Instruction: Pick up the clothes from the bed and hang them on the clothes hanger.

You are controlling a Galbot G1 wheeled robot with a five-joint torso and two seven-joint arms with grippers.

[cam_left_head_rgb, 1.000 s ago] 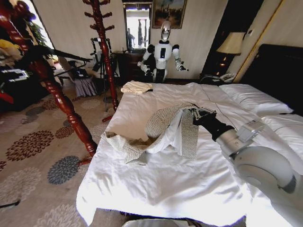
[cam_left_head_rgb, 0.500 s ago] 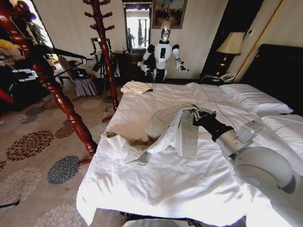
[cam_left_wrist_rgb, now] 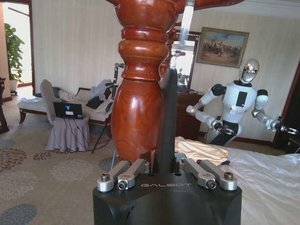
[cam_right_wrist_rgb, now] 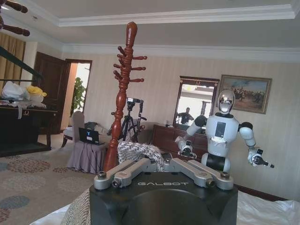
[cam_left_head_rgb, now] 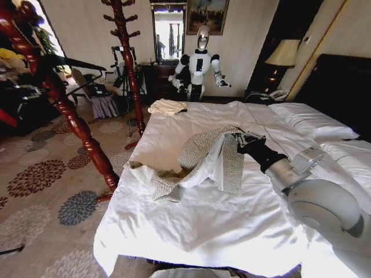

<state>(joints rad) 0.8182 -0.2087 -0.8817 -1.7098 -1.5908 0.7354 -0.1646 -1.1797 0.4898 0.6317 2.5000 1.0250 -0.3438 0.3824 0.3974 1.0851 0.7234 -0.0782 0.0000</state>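
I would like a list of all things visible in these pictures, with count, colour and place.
jacket: one, grey-beige, partly lifted off the bed
bed: one, white, centre
hanger: one, black, upper left
coat stand: two, red-brown, beside the bed
folded cloth: one, cream, far bed corner
lamp: one, cream shade, by the headboard
other robot: one, white, by the far wall
right gripper: shut on jacket
left gripper: closing on hanger

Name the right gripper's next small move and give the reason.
Probably hold still while the left gripper closes on the hanger. The right gripper is shut on the jacket, bunched between its fingers, while most of the fabric lies on the bed.
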